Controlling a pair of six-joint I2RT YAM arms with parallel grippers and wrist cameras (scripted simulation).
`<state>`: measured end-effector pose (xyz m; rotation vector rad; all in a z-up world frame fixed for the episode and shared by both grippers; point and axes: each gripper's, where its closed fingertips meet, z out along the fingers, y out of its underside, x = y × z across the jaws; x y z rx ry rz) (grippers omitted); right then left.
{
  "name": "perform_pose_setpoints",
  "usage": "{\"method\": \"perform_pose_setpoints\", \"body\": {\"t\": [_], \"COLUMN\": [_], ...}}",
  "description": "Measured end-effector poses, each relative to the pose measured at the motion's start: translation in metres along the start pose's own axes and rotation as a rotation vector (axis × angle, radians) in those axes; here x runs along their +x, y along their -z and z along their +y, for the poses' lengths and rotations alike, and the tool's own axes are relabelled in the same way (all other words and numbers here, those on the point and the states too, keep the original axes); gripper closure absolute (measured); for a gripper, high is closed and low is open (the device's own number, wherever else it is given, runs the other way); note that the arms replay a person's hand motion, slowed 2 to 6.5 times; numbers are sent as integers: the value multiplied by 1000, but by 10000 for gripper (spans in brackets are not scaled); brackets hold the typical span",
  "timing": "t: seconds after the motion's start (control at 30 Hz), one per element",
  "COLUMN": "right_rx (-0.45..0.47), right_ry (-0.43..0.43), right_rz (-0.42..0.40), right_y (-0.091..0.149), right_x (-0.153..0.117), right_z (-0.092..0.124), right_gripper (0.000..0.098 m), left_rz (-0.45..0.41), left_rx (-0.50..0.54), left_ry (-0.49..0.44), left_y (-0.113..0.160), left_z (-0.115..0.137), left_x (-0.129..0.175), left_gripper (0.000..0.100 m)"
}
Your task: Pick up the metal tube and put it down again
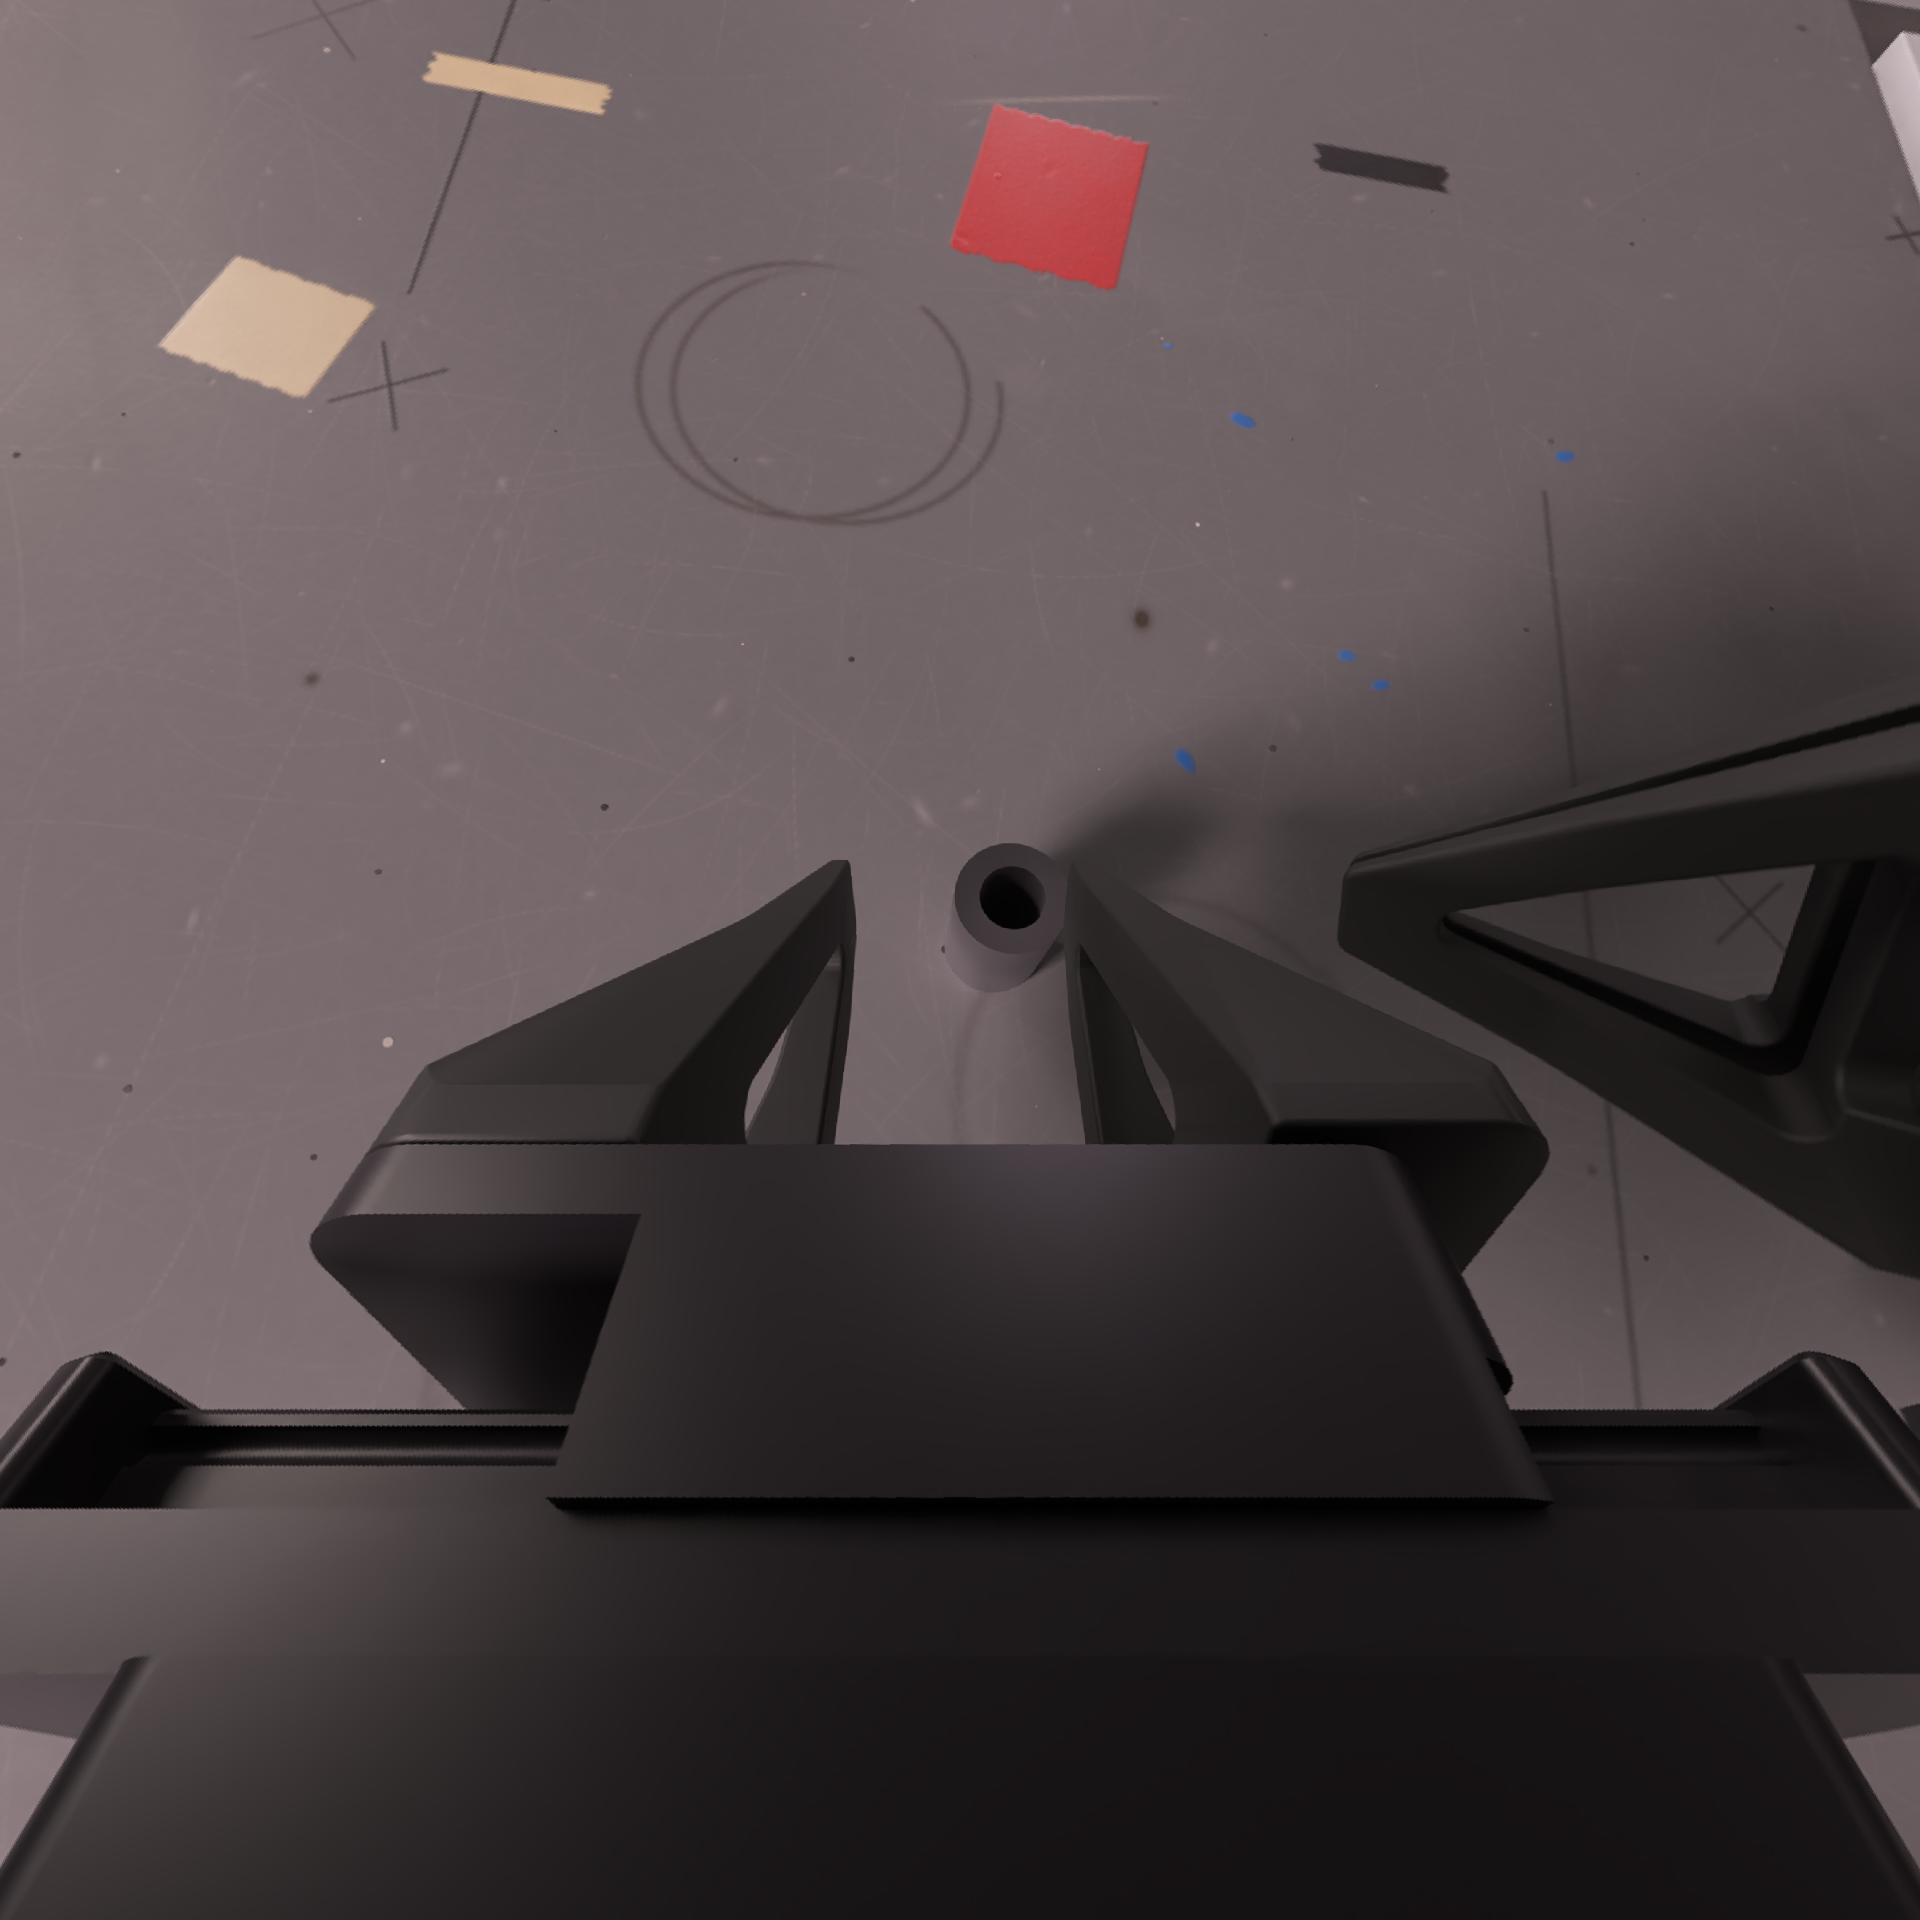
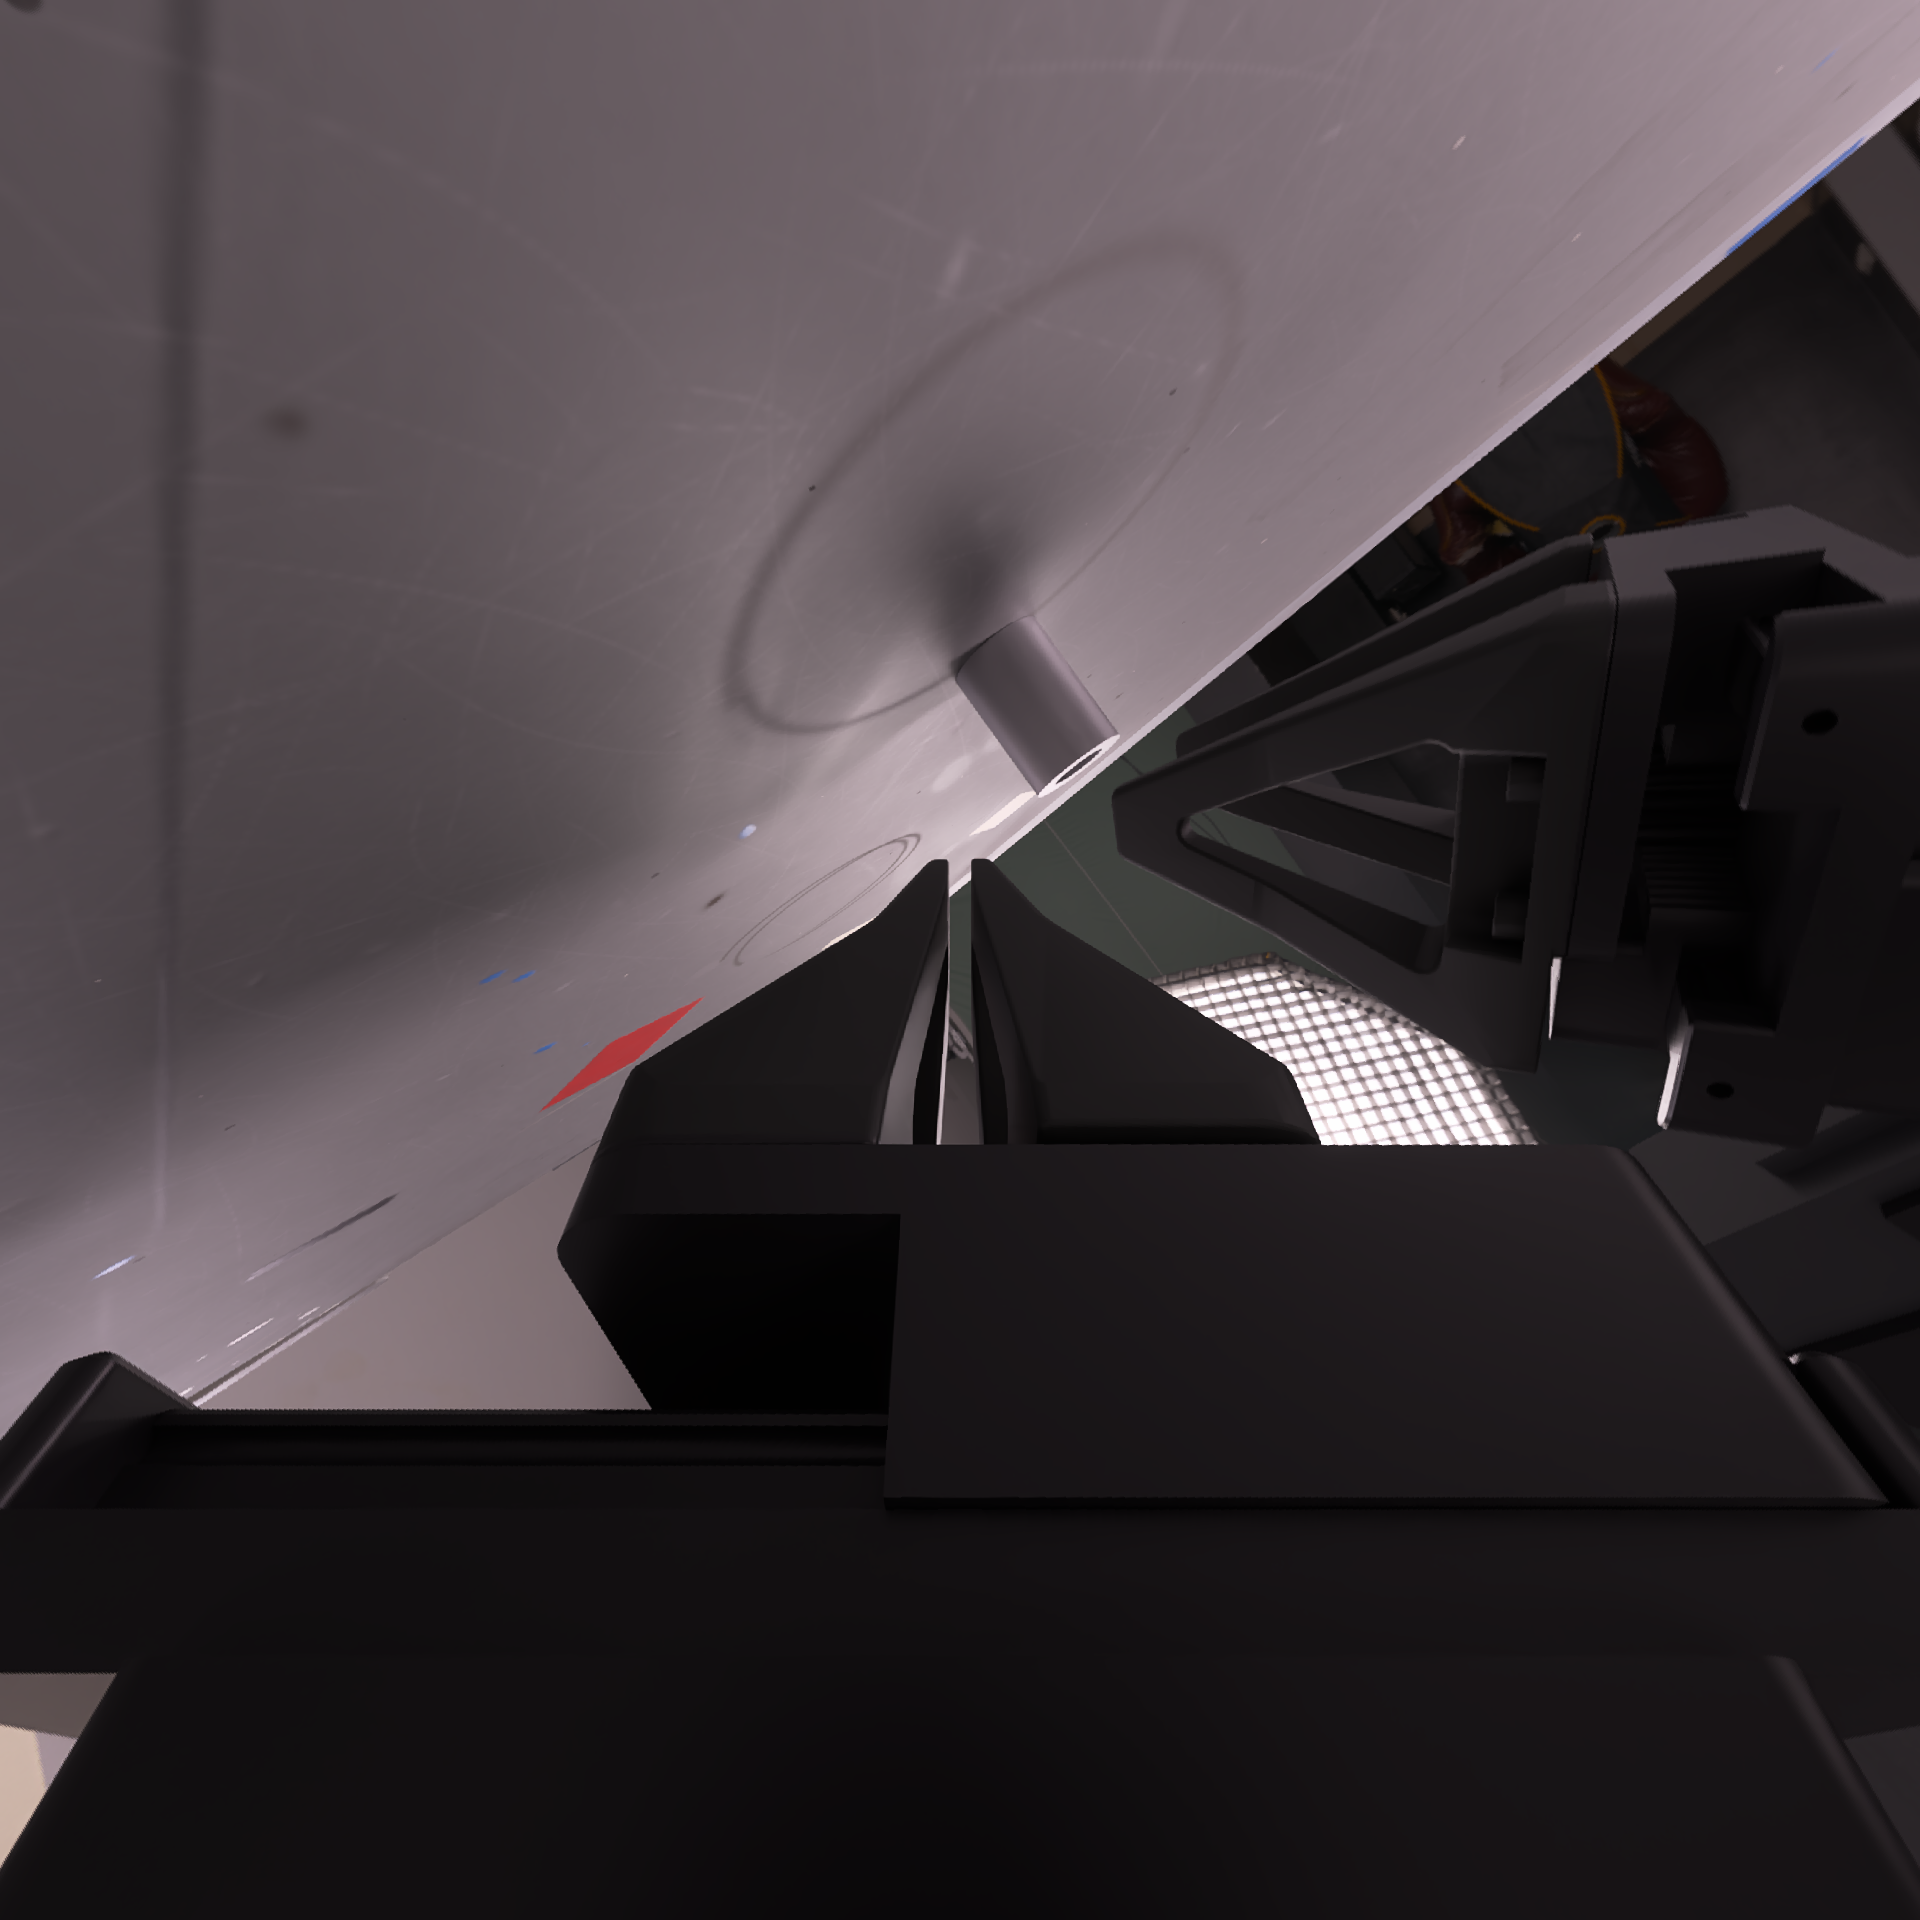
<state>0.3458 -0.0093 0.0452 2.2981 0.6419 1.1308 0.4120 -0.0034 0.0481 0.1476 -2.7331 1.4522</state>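
The metal tube (image 1: 1003, 920) is a short grey cylinder with a dark bore, standing upright on the grey table (image 1: 623, 727). My left gripper (image 1: 961, 899) is open, with its fingertips on either side of the tube. The right fingertip (image 1: 1081, 914) is close against the tube and the left one stands apart from it. My right gripper (image 2: 961, 873) is shut and empty, and hovers off to the side. It shows at the right of the left wrist view (image 1: 1558, 935). The tube also shows in the right wrist view (image 2: 1034, 717), beside the left gripper's finger (image 2: 1299, 831).
On the table beyond the tube are a drawn circle (image 1: 821, 395), a red tape square (image 1: 1049, 197), two tan tape pieces (image 1: 268, 324) and a black strip (image 1: 1380, 166). The table edge (image 2: 1351, 582) runs close behind the tube in the right wrist view, with a bright mesh (image 2: 1351, 1049) below.
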Motion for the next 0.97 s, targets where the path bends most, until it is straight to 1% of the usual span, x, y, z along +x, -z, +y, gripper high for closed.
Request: {"method": "perform_pose_setpoints", "body": {"t": [0.4, 0.57, 0.67, 0.77, 0.83, 0.9, 0.97], "right_rx": [32, 108, 150, 160, 157, 158, 174], "right_ry": [-55, -100, -136, -187, -239, -310, -414], "right_rz": [58, 105, 138, 181, 205, 209, 194], "right_y": [8, 18, 23, 25, 24, 22, 19], "right_x": [7, 12, 13, 14, 14, 12, 10], "right_z": [18, 24, 32, 46, 57, 67, 75], "right_gripper": [944, 944, 944, 944, 942, 941, 940], "left_rz": [21, 26, 34, 34, 28, 18, 5], "left_rx": [11, 7, 0, -11, -19, -25, -27], "left_ry": [-2, 14, 30, 44, 49, 51, 54], "left_y": [6, 8, 6, 4, 3, 0, -2], "left_z": [9, 15, 22, 29, 32, 34, 34], "left_x": [-3, -2, 3, 7, 9, 11, 13], "left_gripper": [597, 580, 555, 501, 459, 417, 361]}}
